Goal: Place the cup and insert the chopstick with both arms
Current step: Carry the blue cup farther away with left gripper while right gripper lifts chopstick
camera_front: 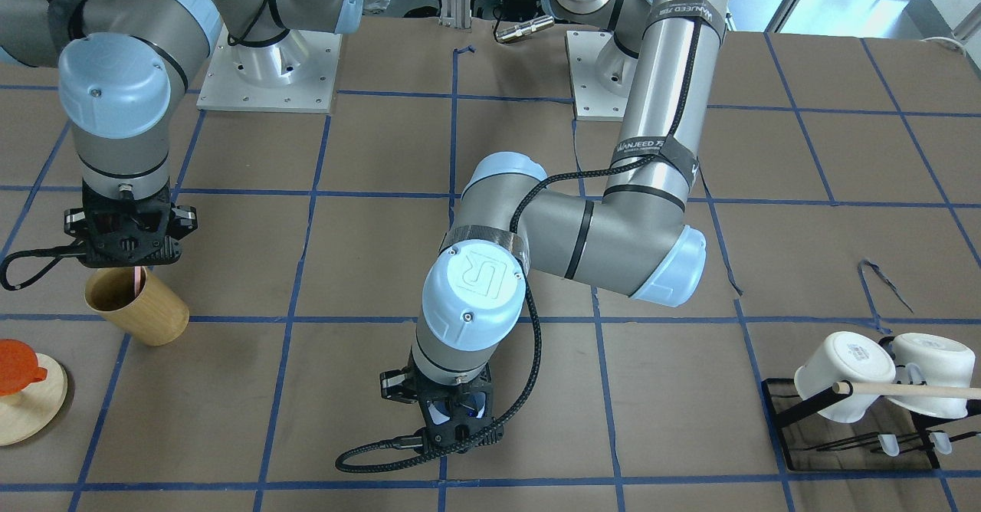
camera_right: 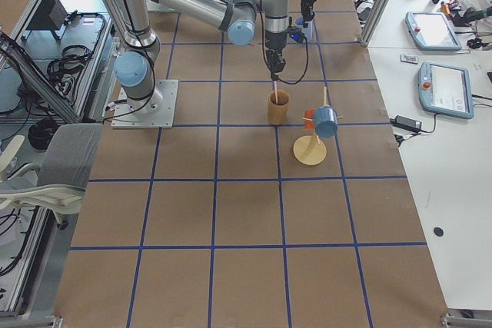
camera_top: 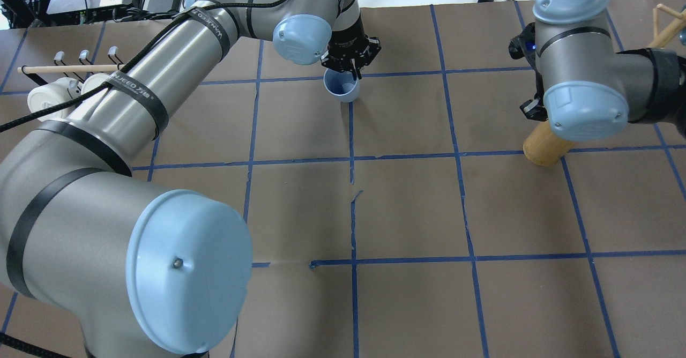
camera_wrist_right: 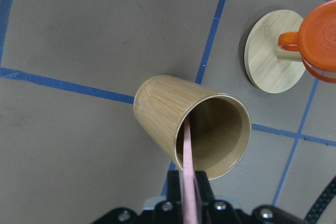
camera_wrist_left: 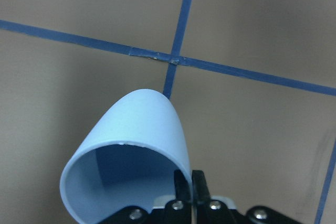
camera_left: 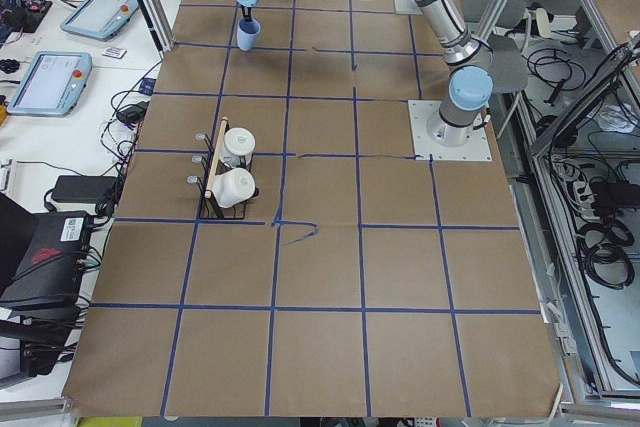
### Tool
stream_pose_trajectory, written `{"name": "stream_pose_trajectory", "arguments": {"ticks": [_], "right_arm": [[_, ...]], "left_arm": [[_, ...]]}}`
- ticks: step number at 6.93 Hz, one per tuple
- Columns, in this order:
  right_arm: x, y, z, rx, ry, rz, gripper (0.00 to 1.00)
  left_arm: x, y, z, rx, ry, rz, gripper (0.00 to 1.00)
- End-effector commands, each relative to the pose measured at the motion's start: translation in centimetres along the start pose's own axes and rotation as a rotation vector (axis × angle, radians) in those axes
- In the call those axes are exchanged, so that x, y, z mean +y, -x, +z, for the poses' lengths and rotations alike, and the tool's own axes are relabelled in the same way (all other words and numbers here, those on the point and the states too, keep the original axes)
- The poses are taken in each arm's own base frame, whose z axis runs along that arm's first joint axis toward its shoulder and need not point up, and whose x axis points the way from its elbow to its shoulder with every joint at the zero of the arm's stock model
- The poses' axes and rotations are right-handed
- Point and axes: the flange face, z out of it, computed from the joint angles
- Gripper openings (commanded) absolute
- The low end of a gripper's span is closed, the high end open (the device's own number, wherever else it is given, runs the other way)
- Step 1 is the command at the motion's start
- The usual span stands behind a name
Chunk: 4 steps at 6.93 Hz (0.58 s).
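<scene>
My left gripper (camera_top: 351,64) is shut on the rim of the light-blue cup (camera_top: 341,87). It holds the cup upright at a blue tape crossing at the far middle of the table. In the left wrist view the fingers (camera_wrist_left: 182,184) pinch the cup's (camera_wrist_left: 131,140) wall. I cannot tell if the cup rests on the table. My right gripper (camera_front: 132,255) is closing on a pale-pink chopstick (camera_wrist_right: 187,166). The chopstick points straight down, and its lower end is in the mouth of a tan wooden cup (camera_wrist_right: 178,121).
A black rack (camera_front: 789,405) with white mugs (camera_front: 843,374) and a light-wood rod (camera_front: 920,391) stands on the robot's far left. A round wooden stand (camera_wrist_right: 273,56) with an orange cup (camera_wrist_right: 317,38) is beside the tan wooden cup (camera_front: 146,309).
</scene>
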Motion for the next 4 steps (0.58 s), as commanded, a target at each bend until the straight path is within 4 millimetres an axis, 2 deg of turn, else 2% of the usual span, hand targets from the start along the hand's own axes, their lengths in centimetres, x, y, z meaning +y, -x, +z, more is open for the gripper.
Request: {"name": "stream_pose_trajectory", "arguments": {"ticks": [1, 2, 3, 4], "right_arm": [[-0.4, -0.5, -0.9, 0.005, -0.011, -0.010, 0.12], [-0.4, -0.6, -0.9, 0.009, -0.009, -0.013, 0.07], [-0.4, -0.8, -1.3, 0.013, -0.015, -0.011, 0.06], [-0.9, -1.9, -3.4, 0.017, -0.036, -0.006, 0.06]], "left_arm": [[-0.1, -0.2, 0.1, 0.002, 0.000, -0.006, 1.00], [0.0, -0.3, -1.2, 0.010, -0.015, -0.001, 1.00], [0.5, 0.1, -3.8, 0.008, -0.012, 0.003, 1.00], [1.5, 1.1, -6.8, -0.010, 0.015, 0.025, 1.00]]}}
